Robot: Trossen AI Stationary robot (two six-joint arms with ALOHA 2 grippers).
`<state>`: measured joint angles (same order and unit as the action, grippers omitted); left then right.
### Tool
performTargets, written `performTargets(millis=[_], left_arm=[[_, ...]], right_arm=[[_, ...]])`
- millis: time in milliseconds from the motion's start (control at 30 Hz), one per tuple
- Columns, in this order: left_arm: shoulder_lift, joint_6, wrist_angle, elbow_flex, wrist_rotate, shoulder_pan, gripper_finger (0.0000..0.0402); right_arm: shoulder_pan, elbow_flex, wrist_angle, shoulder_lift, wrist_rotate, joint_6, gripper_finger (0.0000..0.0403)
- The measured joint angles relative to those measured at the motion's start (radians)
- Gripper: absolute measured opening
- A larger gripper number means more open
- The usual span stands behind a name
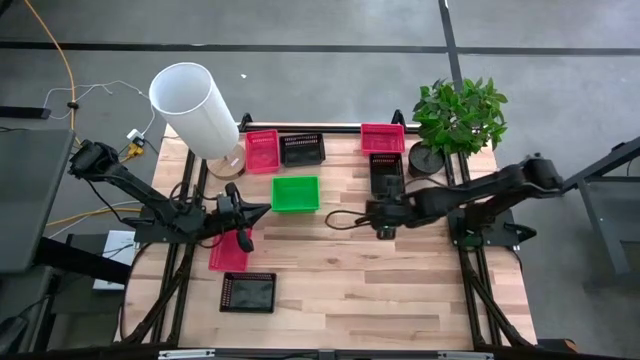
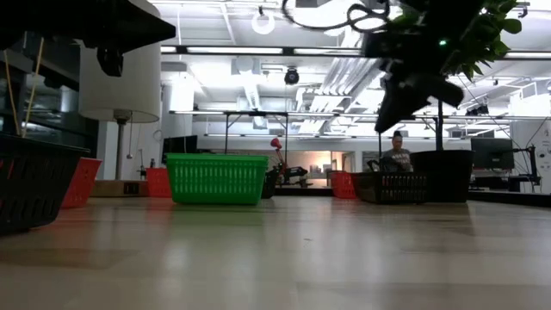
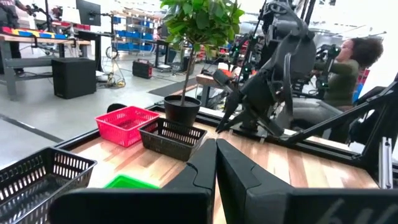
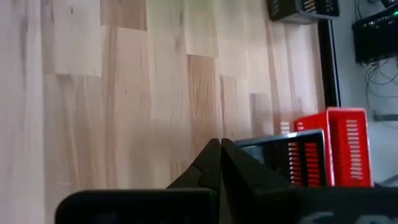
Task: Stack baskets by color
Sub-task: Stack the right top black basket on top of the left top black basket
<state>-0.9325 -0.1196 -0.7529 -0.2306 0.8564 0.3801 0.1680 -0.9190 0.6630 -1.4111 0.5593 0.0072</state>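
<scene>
Nearest the low camera, a black basket (image 2: pixel 34 185) fills the left foreground; from overhead the same black basket (image 1: pixel 248 292) lies at the near left of the butcher-block table (image 1: pixel 400 290). By descending size: a tall white cylinder (image 1: pixel 195 108) stands at the far left corner, and a potted plant (image 1: pixel 458 118) at the far right corner. Both arms reach inward over the mid-table. Left gripper (image 1: pixel 262 210), fingers pressed together and holding nothing, hovers just left of the green basket (image 1: pixel 295 193), above a pink basket (image 1: pixel 229 248) lying near the left edge. Right gripper (image 1: pixel 375 202), likewise closed and empty, points toward the table's centre, just in front of a black basket (image 1: pixel 387 175). Along the far edge sit a pink basket (image 1: pixel 262 150), touching a black basket (image 1: pixel 302 149) on its right, and another pink basket (image 1: pixel 383 138) beside the plant. In the left wrist view, the closed fingers (image 3: pixel 205 165) point toward the right arm, with a seated person (image 3: pixel 344 65) beyond the table.
</scene>
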Motion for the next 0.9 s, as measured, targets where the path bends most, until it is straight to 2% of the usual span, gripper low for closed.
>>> performTargets(millis=[167, 433, 567, 700, 900], left_arm=[[0.0, 0.01, -0.009, 0.0, 0.012, 0.0, 0.0], [0.0, 0.007, -0.006, 0.0, 0.011, 0.0, 0.0], [0.0, 0.007, 0.001, 0.0, 0.011, 0.0, 0.0], [0.0, 0.007, 0.0, 0.0, 0.011, 0.0, 0.0], [0.0, 0.008, 0.0, 0.0, 0.011, 0.0, 0.0]], right_arm=[[-0.053, 0.04, 0.003, 0.044, -0.042, 0.063, 0.0024], [-0.199, 0.04, 0.028, 0.004, -0.176, -0.034, 0.0168], [-0.248, 0.04, 0.043, -0.043, -0.162, -0.101, 0.0213], [-0.286, 0.04, 0.044, -0.09, -0.168, -0.142, 0.0223], [-0.299, 0.04, 0.05, -0.152, -0.198, -0.158, 0.0204]])
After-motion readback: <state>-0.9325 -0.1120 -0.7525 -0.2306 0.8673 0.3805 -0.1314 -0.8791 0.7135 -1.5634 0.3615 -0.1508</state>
